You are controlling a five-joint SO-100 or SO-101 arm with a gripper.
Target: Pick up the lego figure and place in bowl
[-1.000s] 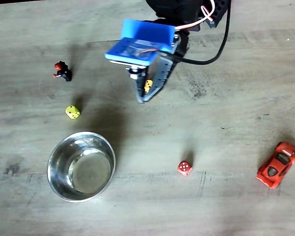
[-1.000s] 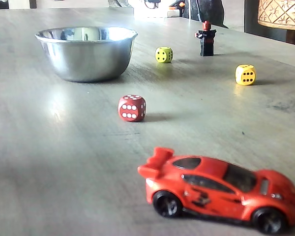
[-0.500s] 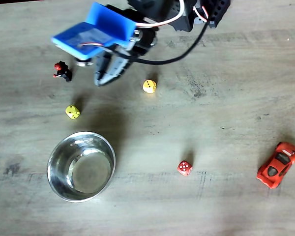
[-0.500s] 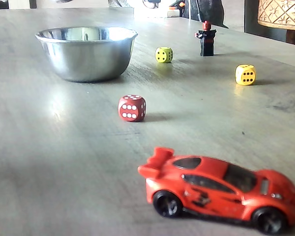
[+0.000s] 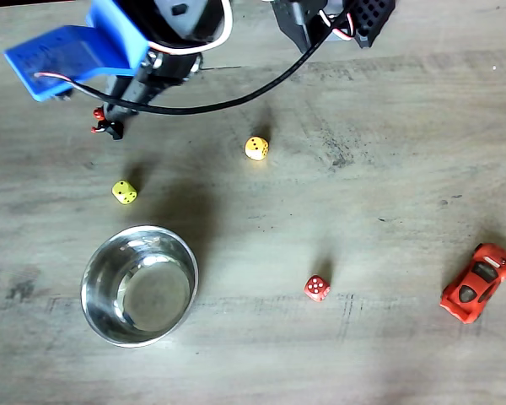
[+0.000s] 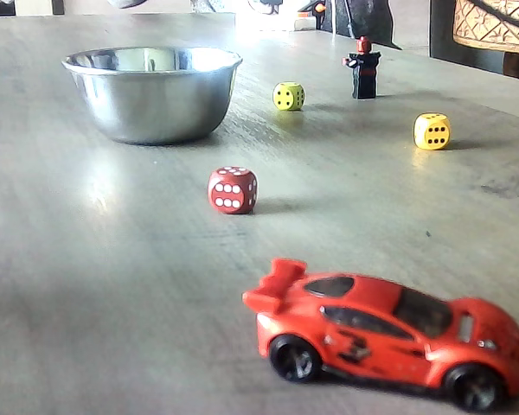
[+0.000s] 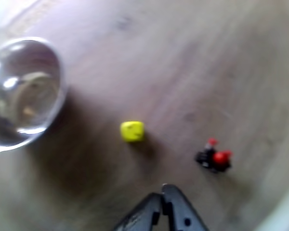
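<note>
Approach is the step I am working on, and I judge it is going to go best if I am opening the jaws before descending; in the wrist view the gripper (image 7: 163,199) is showing its fingers pressed together with nothing between them, so I am reading it as clenched and empty. I am finding the figure (image 5: 110,125) standing on the table (image 5: 363,211), near the gripper in the overhead fixed view (image 5: 111,110) and partly under the arm; it is sitting well apart from the bowl (image 5: 93,270), with the green die (image 5: 124,192) lying between them. I am planning to centre the jaws over the body rather than the head, and to be coming down slowly, since so small and light a piece could be tipping at the first touch. In the side fixed view the figure (image 6: 363,67) is standing upright, so its long axis is running vertically, red head on top; its arms are sticking out sideways; which way it is facing I cannot tell. From the wrist view (image 7: 214,159) it is looking blurred.
</note>
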